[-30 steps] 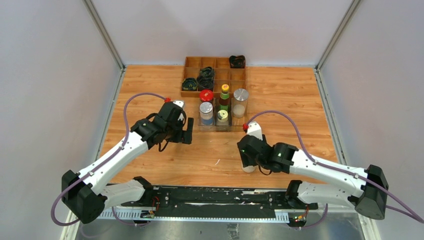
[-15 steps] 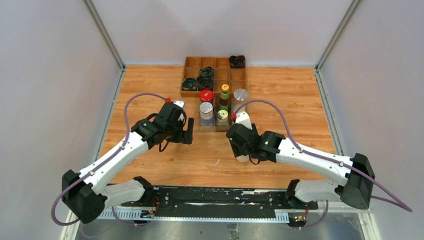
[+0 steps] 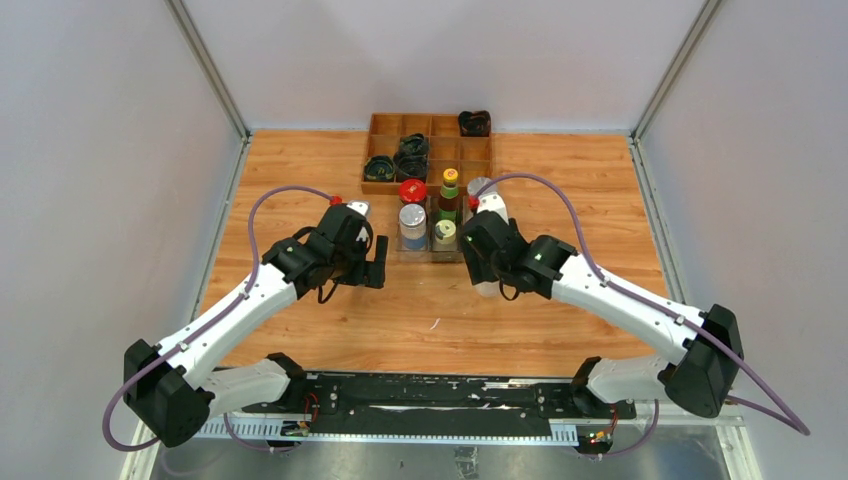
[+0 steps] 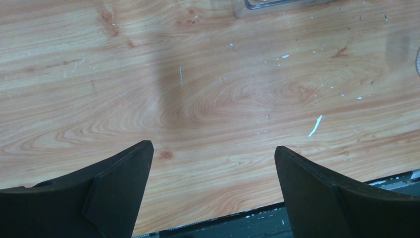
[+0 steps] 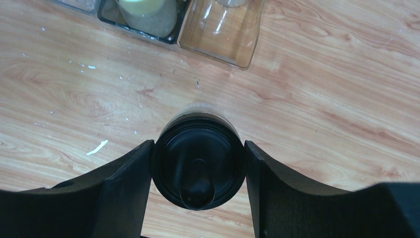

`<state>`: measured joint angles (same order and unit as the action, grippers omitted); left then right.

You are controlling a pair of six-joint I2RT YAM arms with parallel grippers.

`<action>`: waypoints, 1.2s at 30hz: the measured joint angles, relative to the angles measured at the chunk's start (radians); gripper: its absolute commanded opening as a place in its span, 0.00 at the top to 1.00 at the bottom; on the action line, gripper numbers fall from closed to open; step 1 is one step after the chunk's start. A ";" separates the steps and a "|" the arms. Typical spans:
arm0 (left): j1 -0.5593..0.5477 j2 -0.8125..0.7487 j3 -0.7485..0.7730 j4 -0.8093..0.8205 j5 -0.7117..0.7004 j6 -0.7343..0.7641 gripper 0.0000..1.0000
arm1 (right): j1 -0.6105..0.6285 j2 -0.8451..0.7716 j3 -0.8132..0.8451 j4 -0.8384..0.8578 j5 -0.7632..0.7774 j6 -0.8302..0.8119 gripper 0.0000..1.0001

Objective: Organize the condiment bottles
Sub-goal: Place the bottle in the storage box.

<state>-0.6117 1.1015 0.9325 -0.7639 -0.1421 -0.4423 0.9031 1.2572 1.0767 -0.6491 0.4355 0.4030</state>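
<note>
My right gripper (image 3: pixel 487 276) is shut on a bottle with a black domed cap (image 5: pixel 198 166) and holds it just in front of the clear tray (image 3: pixel 429 257). The tray's near right compartment (image 5: pixel 223 37) is empty. In the tray stand a red-capped jar (image 3: pixel 413 190), a silver-capped jar (image 3: pixel 412 216), a bottle with a yellow-green cap (image 3: pixel 450 180) and a pale yellow-capped jar (image 3: pixel 444 232). Another silver-capped jar (image 3: pixel 481 186) is partly hidden behind my right arm. My left gripper (image 3: pixel 377 262) is open and empty over bare wood, left of the tray.
A wooden divided box (image 3: pixel 385 125) with dark coiled bundles (image 3: pixel 411 158) stands behind the tray. A metal frame runs along the table's sides. A black rail (image 3: pixel 430 395) lies at the near edge. A white scrap (image 3: pixel 435 324) lies on the wood.
My right arm has carried the black-capped bottle from the middle of the table's front half up and back, close to the tray's front. The left arm has not moved.
</note>
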 measured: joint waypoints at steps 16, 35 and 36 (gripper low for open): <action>0.000 0.000 0.000 0.000 0.000 0.000 0.00 | -0.074 0.057 0.156 0.004 -0.048 -0.092 0.46; 0.000 0.000 0.000 0.000 0.000 0.000 0.00 | -0.196 0.191 0.495 -0.086 -0.114 -0.189 0.46; 0.000 0.001 0.001 -0.001 0.000 0.000 0.00 | -0.203 0.198 0.510 -0.092 -0.119 -0.192 0.46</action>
<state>-0.6117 1.1023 0.9333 -0.7647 -0.1425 -0.4419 0.7002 1.4551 1.5864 -0.7406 0.3164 0.2111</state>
